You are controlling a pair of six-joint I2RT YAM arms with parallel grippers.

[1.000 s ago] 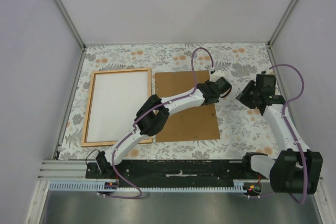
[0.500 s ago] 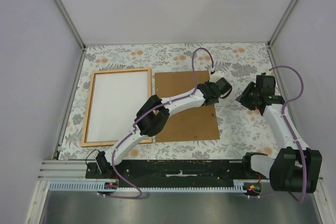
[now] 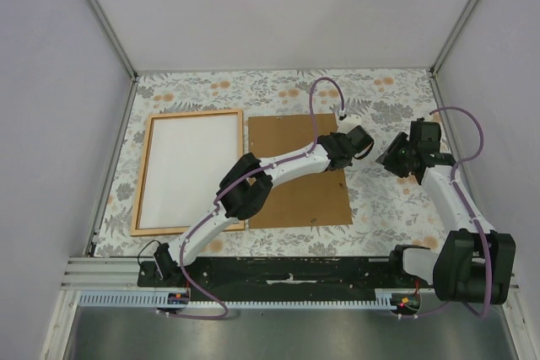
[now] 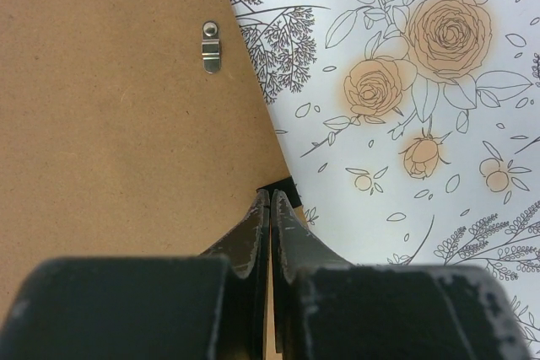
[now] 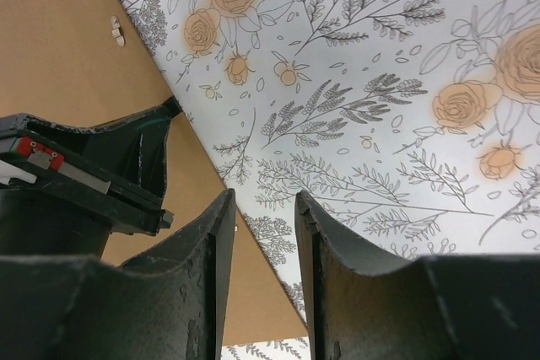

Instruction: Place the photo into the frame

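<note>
The photo (image 3: 186, 166) lies white side up inside the light wooden frame (image 3: 196, 113) at the table's left. My left gripper (image 3: 361, 142) is far from them, at the right edge of the brown backing board (image 3: 291, 196). In the left wrist view it (image 4: 271, 196) is shut, tips at a small black tab on that board edge (image 4: 110, 124); nothing shows clearly between the fingers. My right gripper (image 3: 390, 158) is open and empty just right of the left one, over the floral cloth (image 5: 264, 200).
The backing board carries small metal turn clips (image 4: 210, 46). The floral tablecloth (image 3: 388, 208) covers the table. Grey walls and rails (image 3: 110, 166) close in the left, right and back sides. The left arm's black wrist (image 5: 84, 166) is close beside the right fingers.
My right gripper has moved slightly down. The board looks shifted a hair to the left. The frame and photo have not moved.
</note>
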